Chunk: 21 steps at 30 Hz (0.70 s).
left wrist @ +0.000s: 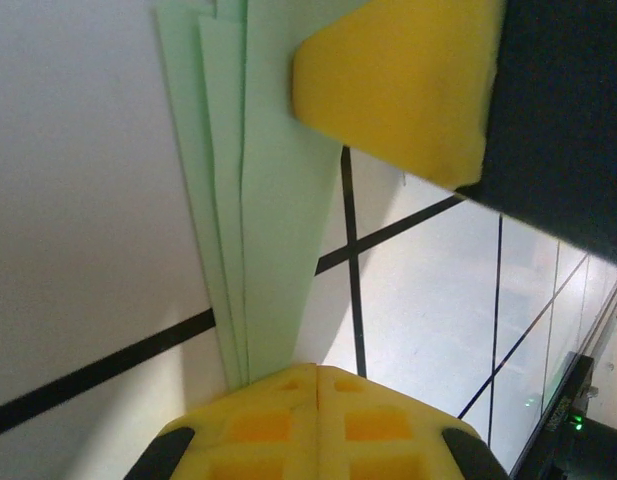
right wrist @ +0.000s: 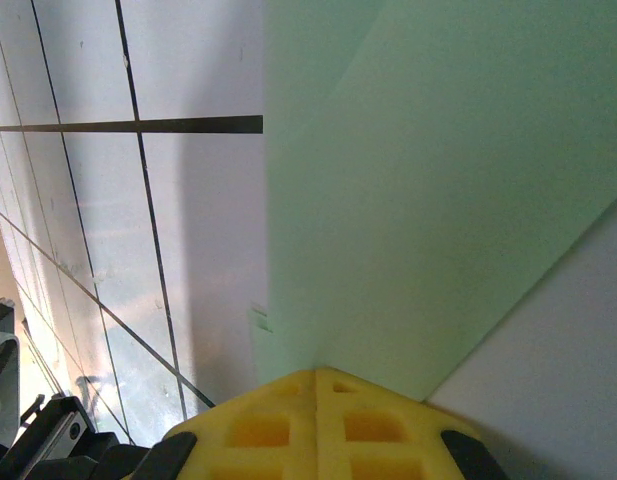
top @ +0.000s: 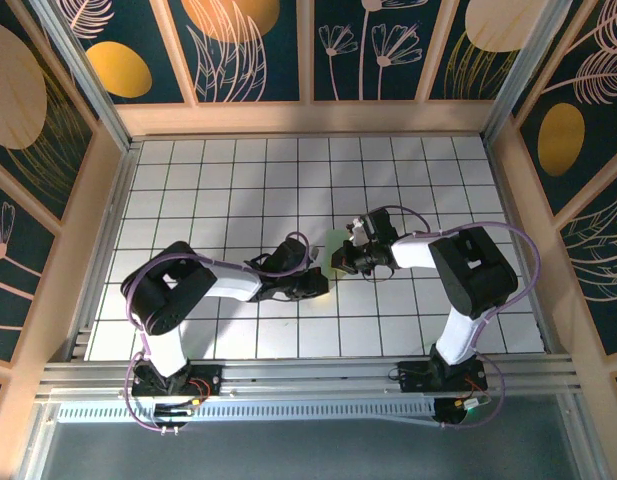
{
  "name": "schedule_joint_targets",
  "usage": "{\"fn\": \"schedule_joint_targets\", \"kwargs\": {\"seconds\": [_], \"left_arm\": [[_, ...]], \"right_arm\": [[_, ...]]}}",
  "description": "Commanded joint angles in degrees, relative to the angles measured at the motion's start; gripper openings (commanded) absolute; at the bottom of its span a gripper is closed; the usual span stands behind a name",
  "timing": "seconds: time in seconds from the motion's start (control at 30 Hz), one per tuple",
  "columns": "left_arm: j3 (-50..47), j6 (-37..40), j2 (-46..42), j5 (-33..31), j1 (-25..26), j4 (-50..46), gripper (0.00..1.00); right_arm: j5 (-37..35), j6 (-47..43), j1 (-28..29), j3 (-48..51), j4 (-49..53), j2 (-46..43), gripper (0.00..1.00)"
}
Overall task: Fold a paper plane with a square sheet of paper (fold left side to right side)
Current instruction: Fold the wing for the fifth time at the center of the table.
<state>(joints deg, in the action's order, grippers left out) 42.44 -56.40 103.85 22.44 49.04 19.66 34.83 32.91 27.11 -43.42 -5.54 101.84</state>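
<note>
**Folded paper between two closed grippers.** One folded sheet of thin pale green paper (top: pixel 334 243) lies flat on the white gridded tabletop (top: pixel 218 180), between the two grippers that meet over it. From the left gripper (left wrist: pixel 318 376), the paper runs straight ahead as stacked lengthwise layers that narrow toward the fingertips. One yellow pad (left wrist: pixel 398 90) of the right gripper (right wrist: pixel 318 374) sits over its far end. From the right gripper, a broad corner spreads ahead and to the right. Both grippers are fully closed, with their fingertips at the paper's edge. Whether either one pinches the paper cannot be told.
</note>
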Motion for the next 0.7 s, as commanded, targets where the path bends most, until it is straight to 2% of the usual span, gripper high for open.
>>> {"fn": "schedule_joint_targets", "kwargs": {"seconds": [0.0,0.2,0.4,0.53,0.67], "left_arm": [[-2.4,0.8,-1.1,0.8,1.1,-6.5,0.0],[-4.4,0.0,-2.6,0.7,1.7,-5.8,0.0],[-5.3,-0.5,-9.6,-1.5,1.4,-6.3,0.0],[-3.5,0.0,-11.8,-0.5,-0.6,-6.3,0.0],[-0.5,1.9,-9.7,1.1,-2.7,-6.4,0.0]], "right_arm": [[-10.0,-1.8,0.2,1.9,8.0,5.3,0.0],[-9.9,-1.9,0.3,1.8,8.1,5.4,0.0],[-9.7,-2.0,0.3,1.7,8.1,5.3,0.0],[-9.7,-2.0,0.3,1.5,8.3,5.2,0.0],[-9.6,-1.8,0.5,1.6,8.2,5.0,0.0]]}}
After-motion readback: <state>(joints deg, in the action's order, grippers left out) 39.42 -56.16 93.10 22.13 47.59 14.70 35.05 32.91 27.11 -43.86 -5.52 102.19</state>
